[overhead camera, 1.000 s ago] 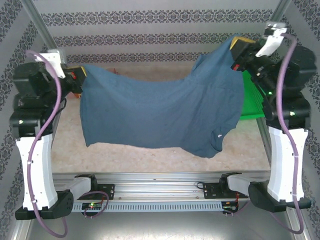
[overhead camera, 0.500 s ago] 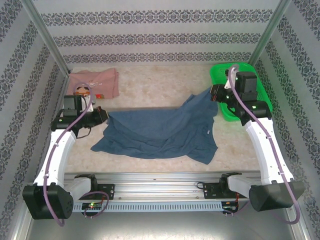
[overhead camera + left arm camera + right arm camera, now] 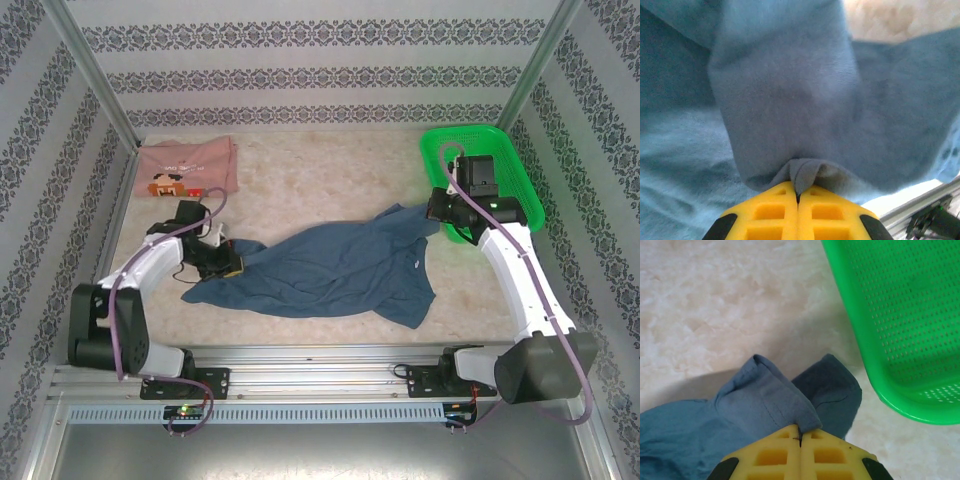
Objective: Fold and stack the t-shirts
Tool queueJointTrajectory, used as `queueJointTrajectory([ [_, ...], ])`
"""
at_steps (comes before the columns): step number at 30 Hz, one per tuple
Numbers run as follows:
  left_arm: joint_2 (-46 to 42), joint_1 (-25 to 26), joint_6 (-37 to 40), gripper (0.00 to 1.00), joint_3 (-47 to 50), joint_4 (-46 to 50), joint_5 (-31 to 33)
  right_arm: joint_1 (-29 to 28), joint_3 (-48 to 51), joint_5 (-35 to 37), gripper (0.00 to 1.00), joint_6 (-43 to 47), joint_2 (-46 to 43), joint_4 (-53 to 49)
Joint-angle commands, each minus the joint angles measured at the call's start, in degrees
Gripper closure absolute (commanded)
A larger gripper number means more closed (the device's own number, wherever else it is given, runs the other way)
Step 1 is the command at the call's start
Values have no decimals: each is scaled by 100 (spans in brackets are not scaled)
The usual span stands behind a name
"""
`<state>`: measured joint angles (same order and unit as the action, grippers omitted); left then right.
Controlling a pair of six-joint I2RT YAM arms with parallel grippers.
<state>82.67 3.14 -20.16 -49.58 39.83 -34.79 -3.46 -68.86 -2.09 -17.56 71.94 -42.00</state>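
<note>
Left gripper: closed tight, yellow fingertips meeting on a puckered pinch of the slate-blue t-shirt. Seen from the left wrist, cloth bunched straight ahead of the tips and spreading off to both sides. Lowered close to the table since a second ago, with the arm reaching out over it.

Right gripper: closed likewise, fingertips pressed together on a hemmed edge of the same shirt. Small fold standing just ahead of the fingers. Green mesh basket to their right, apart from the cloth. Bare marbled table ahead and to the left. Much lower than a second ago, moved only slightly across the table.

Slate-blue t-shirt: a second ago lifted and stretched wide between both grippers, hanging clear of the table. Half a second ago brought down. Now slack and rumpled on the tabletop between the two sets of fingers, more gathered at the left-hand end than before.

Pink t-shirt: flat at the far left corner, well beyond the left fingers, pixel face print up. Hidden behind the raised shirt a second ago; unmoved since half a second ago.

Basket: far right corner, just behind and to the right of the right fingers; place unchanged.
</note>
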Motion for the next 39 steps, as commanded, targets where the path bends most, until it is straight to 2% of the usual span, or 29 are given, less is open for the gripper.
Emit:
queueJointTrajectory([
  [1, 413, 135, 307, 100, -237, 290, 4, 47, 66, 209, 100, 97, 43, -81],
  [4, 479, 135, 206, 96, -336, 110, 324, 47, 40, 116, 100, 86, 129, -71],
  [8, 494, 135, 108, 76, -529, 29, 470, 41, 64, 18, 100, 69, 179, -46],
  [10, 504, 132, 150, 62, -575, 95, 491, 45, 96, 8, 100, 77, 186, -56],
  [13, 271, 143, 137, 57, -530, 114, 427, 42, 135, -11, 100, 99, 155, -86],
  [17, -164, 215, 278, 53, -458, 438, 502, 39, 178, -2, 100, 135, 114, -89],
  [21, -630, 590, 324, 52, -420, 951, 861, 48, 217, -42, 100, 132, 118, -72],
  [26, -963, 1209, -123, 53, -254, 1370, 1733, 50, 228, -86, 100, 106, 93, -37],
  [33, -973, 1636, -509, 63, 46, 1045, 2194, 87, 248, -194, 100, 101, 131, 23],
  [39, -891, 1842, -651, 63, 354, 654, 2465, 131, 249, -257, 100, 82, 119, 42],
])
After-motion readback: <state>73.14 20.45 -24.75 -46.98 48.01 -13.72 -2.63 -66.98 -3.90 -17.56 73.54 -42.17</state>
